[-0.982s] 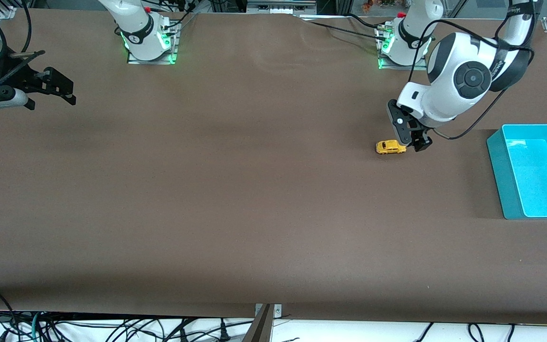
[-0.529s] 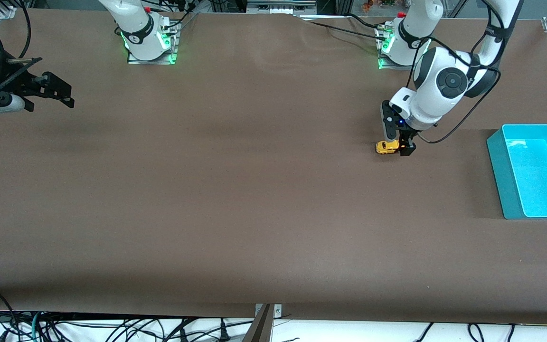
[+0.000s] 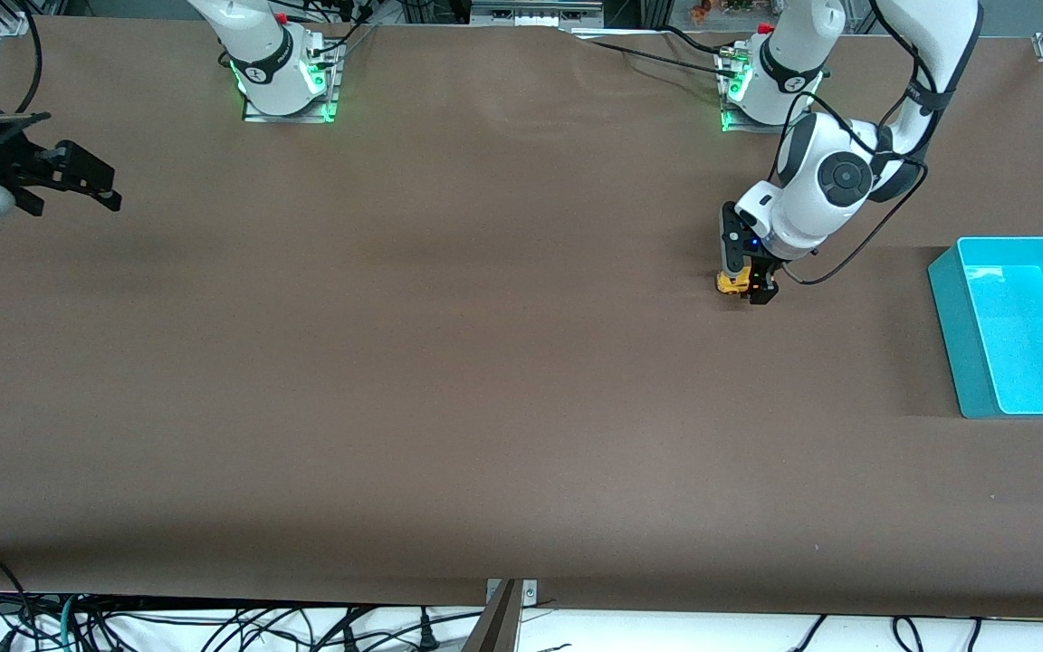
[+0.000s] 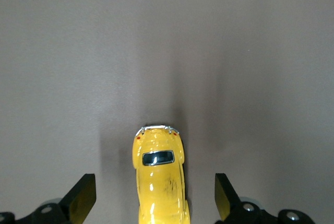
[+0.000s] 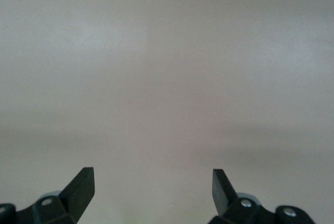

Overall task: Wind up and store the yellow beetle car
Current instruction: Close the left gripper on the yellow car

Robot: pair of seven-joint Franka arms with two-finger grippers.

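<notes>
The yellow beetle car (image 3: 732, 283) stands on the brown table toward the left arm's end. My left gripper (image 3: 743, 282) is low over it, open, one finger on each side of the car with a gap on both sides. In the left wrist view the car (image 4: 159, 177) lies between the two fingertips (image 4: 83, 195), its dark window and bumper pointing away from the gripper (image 4: 155, 197). My right gripper (image 3: 78, 181) is open and empty, waiting above the right arm's end of the table; its wrist view shows the gripper (image 5: 153, 187) over bare table.
A turquoise bin (image 3: 1019, 326) stands at the left arm's end of the table, beside the car and a little nearer the front camera. Cables hang past the table's front edge (image 3: 521, 602).
My left gripper has come down and moved over the car, so its fingers now straddle it. My right gripper has drifted slightly outward toward its end of the table.
</notes>
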